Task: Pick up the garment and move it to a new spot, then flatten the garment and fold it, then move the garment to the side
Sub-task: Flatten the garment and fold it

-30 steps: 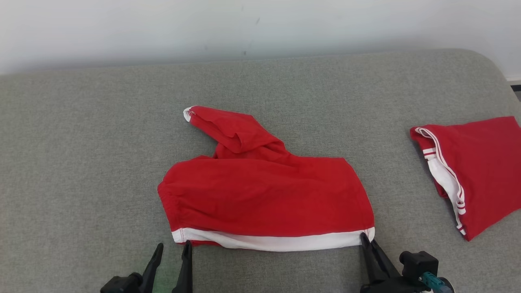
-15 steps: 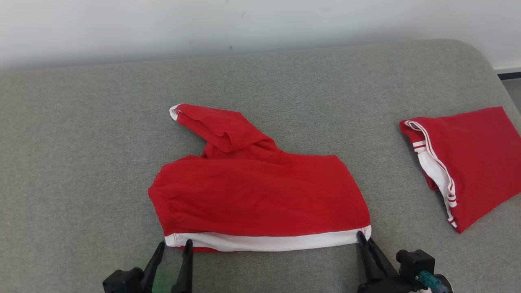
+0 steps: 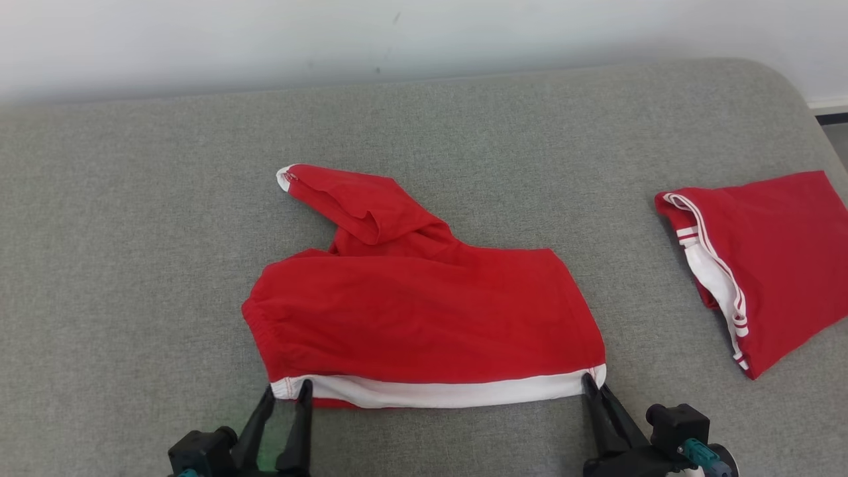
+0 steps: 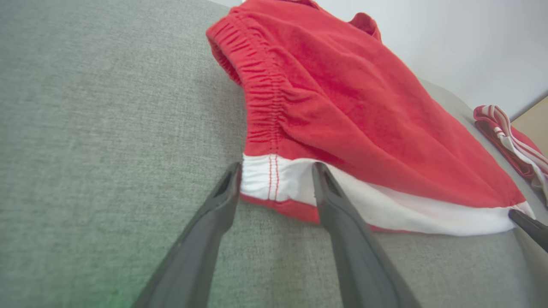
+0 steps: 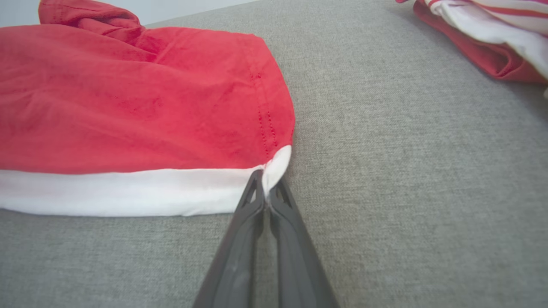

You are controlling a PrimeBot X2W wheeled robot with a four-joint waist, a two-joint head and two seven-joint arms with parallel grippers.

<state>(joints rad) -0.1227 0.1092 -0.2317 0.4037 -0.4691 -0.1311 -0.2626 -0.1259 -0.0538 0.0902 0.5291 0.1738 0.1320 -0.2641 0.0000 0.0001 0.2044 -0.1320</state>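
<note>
- Right pincer (image 3: 589, 383) is pressed together, pinching the white hem corner at the garment's 5 o'clock.
- Left pincer (image 3: 287, 391) is spread, straddling the hem corner at 7 o'clock.
- Garment (image 3: 424, 311) lies mid-cushion (image 3: 132, 265), with a second red garment (image 3: 775, 265) at 3 o'clock.
- Step, as I judge it: gripping to flatten. Next, the left pincer must close, then both pull.
- A second ago the left tips stood just short of the hem.
</note>
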